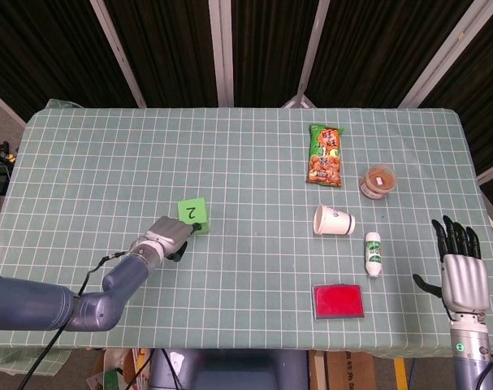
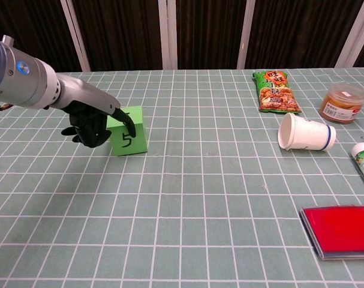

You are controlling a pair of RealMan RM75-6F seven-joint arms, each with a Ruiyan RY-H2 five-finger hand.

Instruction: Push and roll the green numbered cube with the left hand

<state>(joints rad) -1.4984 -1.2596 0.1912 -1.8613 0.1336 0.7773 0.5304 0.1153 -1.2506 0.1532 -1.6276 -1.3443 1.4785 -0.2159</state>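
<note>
Green numbered cube [image 1: 194,214] left of desk [image 1: 230,146] centre, well clear of all edges, open cloth all round. Flat on desk, 2 up, 5 facing the near edge. Left hand [image 2: 96,120] touching its left side, one finger extended over the cube, rest curled, gripping nothing; right hand [image 1: 460,264] spread, holding nothing, off the near right corner.

Two robot hands are in view: the left hand [image 2: 96,122] and the right hand [image 1: 461,272]. One worktop [image 1: 149,154], covered by a green checked cloth, carries six loose things. There is one green numbered cube [image 2: 128,131], showing a 5 on the side facing the chest camera and a 2 on top in the head view. There is one green snack packet [image 1: 325,155]. There is one clear tub with orange contents [image 2: 343,102]. There is one white paper cup [image 2: 306,132], lying on its side. There is one small white bottle with a green label [image 1: 373,253], also lying down. There is one flat red case [image 1: 338,301].
</note>
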